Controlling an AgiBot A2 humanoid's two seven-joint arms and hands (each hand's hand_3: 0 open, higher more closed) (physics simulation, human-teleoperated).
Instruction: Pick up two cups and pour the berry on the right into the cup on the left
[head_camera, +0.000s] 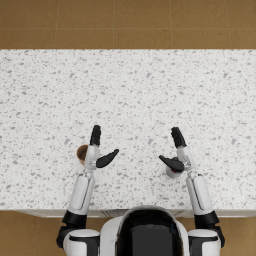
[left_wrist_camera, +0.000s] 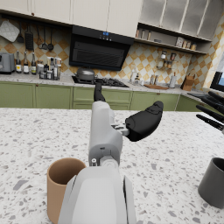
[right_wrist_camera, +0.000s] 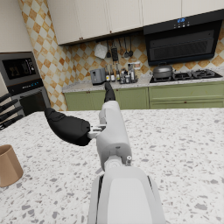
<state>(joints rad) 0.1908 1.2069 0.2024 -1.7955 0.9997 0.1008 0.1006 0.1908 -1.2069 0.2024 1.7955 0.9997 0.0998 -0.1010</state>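
A brown cup (head_camera: 81, 152) stands on the counter, half hidden under my left wrist. My left hand (head_camera: 97, 149) hovers just right of it, fingers spread, holding nothing. A dark grey cup (head_camera: 173, 173) stands under my right hand (head_camera: 179, 150), which is also spread and empty. The left wrist view shows the brown cup (left_wrist_camera: 63, 183) close beside the forearm, the left hand (left_wrist_camera: 118, 122) past it, and the grey cup (left_wrist_camera: 214, 181) off to the side. In the right wrist view the right hand (right_wrist_camera: 98, 127) is apart from the brown cup (right_wrist_camera: 8, 165). No berry shows in any view.
The white speckled counter (head_camera: 130, 90) stretches far ahead and to both sides; its near edge (head_camera: 40, 212) lies close to my body. Kitchen cabinets, a stove (left_wrist_camera: 94, 81) and a wall oven (right_wrist_camera: 22, 72) stand beyond the counter.
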